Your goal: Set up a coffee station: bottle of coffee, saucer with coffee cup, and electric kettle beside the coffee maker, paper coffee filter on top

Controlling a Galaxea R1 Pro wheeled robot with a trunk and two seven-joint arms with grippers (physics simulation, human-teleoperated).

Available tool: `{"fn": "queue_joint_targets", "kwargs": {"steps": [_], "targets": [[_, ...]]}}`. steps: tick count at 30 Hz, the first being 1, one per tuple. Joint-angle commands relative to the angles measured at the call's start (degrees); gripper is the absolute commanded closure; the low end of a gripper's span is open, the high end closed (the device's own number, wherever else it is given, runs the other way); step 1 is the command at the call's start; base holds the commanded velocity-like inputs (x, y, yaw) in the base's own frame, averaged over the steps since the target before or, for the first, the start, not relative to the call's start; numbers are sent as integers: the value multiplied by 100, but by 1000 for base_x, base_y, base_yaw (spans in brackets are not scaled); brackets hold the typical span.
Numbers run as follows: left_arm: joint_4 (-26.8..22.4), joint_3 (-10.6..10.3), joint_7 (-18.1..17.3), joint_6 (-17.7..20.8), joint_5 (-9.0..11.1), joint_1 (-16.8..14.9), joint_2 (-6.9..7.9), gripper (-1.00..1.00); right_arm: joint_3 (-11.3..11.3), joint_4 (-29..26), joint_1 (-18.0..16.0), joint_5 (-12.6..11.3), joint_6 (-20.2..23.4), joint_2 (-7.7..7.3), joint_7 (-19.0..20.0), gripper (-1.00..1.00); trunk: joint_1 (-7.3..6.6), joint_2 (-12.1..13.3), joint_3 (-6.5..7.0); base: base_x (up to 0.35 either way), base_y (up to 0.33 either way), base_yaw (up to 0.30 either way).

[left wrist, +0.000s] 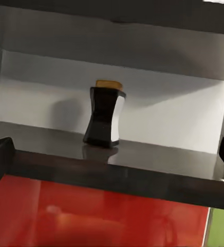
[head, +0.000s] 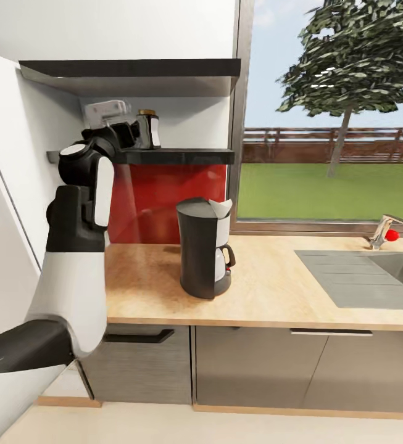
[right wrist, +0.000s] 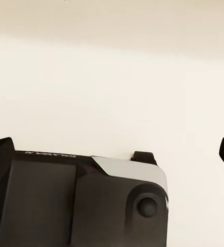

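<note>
Countertop (head: 275,296) of light wood ran beneath a wide window, a steel sink (head: 374,277) set into it and grey cabinets below. On it stood the coffee maker (head: 204,246), a white paper coffee filter (head: 221,206) seemingly at its top. Behind was a red backsplash (head: 164,197). The bottle of coffee (left wrist: 105,114) stood upright on the kitchen shelf (head: 176,156). The left gripper (head: 124,134) sat just beside it, fingertips spread wide, the bottle untouched between and beyond them. The right gripper (right wrist: 112,149) was likewise spread, its fingertips cut off at the frame edges.
</note>
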Motion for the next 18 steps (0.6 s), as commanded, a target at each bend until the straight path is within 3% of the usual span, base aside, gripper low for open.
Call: {"fn": "queue_joint_targets", "kwargs": {"steps": [1, 5, 6, 7, 11, 18], "targets": [[167, 67, 15, 30, 6, -167, 0, -100, 37, 6, -3, -44, -13, -10, -22, -100, 3, -7, -7, 0, 0, 0], [975, 155, 20, 40, -2, -784, 25, -100, 20, 7, -3, -50, 6, -40, -28, -100, 3, -7, -7, 0, 0, 0], [1883, 177, 31, 41, -24, -1368, 52, -100, 26, 7, -3, -62, 6, -45, -23, -100, 3, -7, -7, 0, 0, 0], [2281, 185, 39, 47, -26, -1625, 107, -100, 29, 7, -3, -65, 5, -41, -18, -100, 3, -7, -7, 0, 0, 0], [3122, 182, 58, 53, -20, -2048, 223, -100, 32, 13, -3, -73, 4, -5, -13, -100, 3, -7, -7, 0, 0, 0], [4278, 176, 38, 54, -32, -2469, 342, -100, 29, 17, -3, -76, -2, 18, 8, -100, 3, -7, 7, 0, 0, 0]]}}
